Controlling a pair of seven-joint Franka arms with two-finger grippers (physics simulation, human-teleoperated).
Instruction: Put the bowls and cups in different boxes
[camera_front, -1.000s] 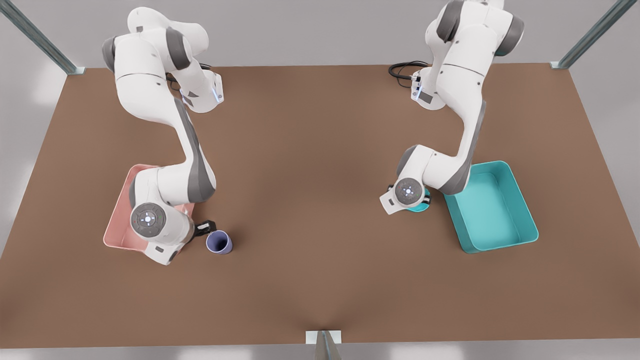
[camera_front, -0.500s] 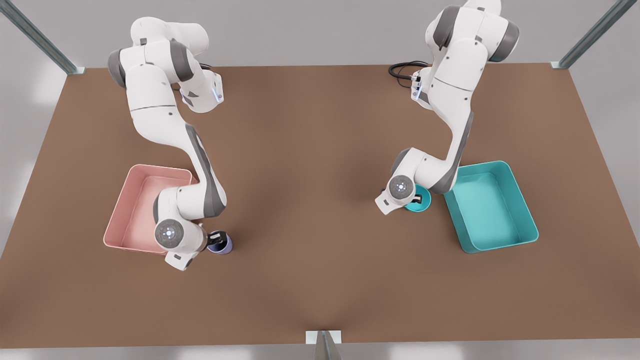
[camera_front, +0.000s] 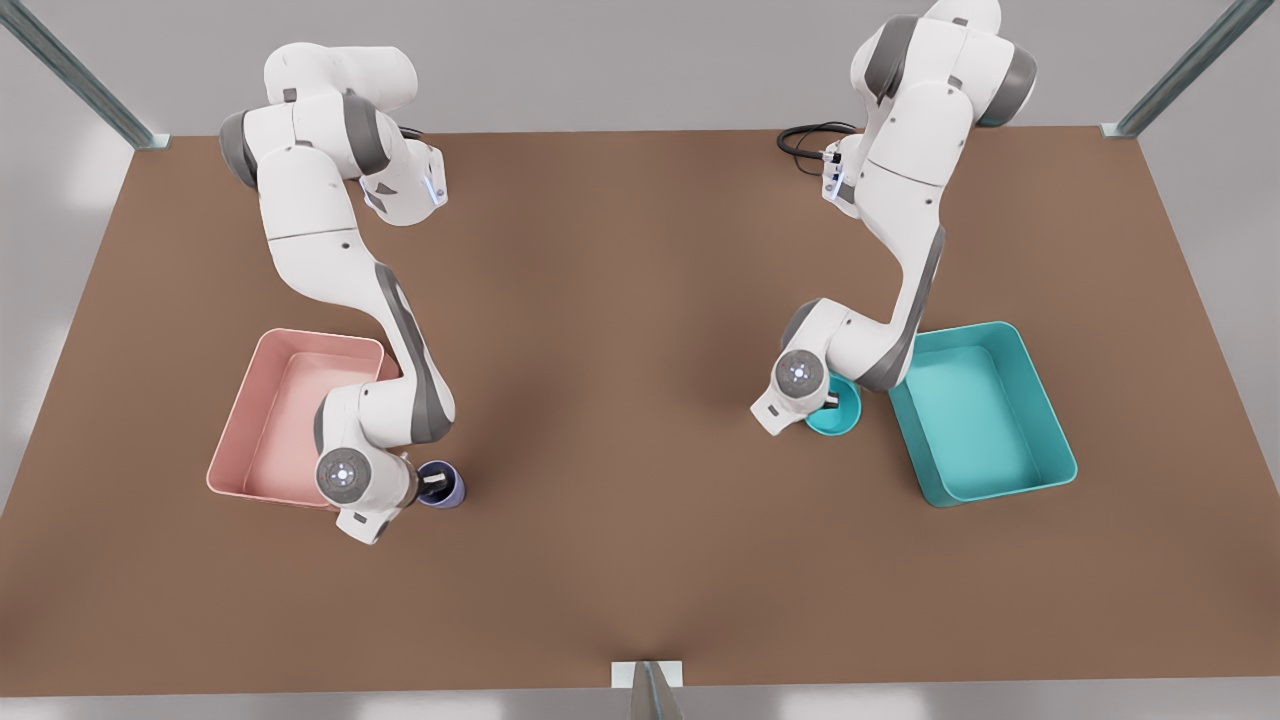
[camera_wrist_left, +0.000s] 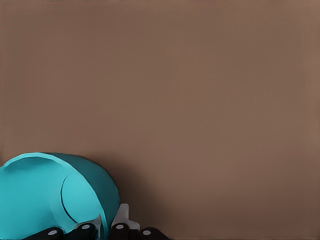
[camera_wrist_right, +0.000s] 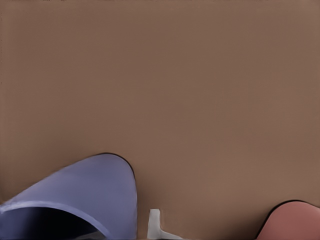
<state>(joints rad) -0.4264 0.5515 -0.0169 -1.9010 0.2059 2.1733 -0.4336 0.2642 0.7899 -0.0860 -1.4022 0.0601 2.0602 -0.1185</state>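
My left gripper (camera_front: 833, 402) pinches the rim of the teal bowl (camera_front: 838, 410), mouth up, just left of the teal box (camera_front: 1040, 420). My right gripper (camera_front: 434, 484) straddles the wall of the upright lavender cup (camera_front: 445, 487), beside the pink box (camera_front: 240, 420); grip unclear. The right wrist view shows the cup's taper.

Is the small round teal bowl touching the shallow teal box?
Apart. In the front view a strip of brown table separates the small round teal bowl from the shallow teal box.

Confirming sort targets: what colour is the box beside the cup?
Pale pink box, beside the lavender cup; clearest in the front view.
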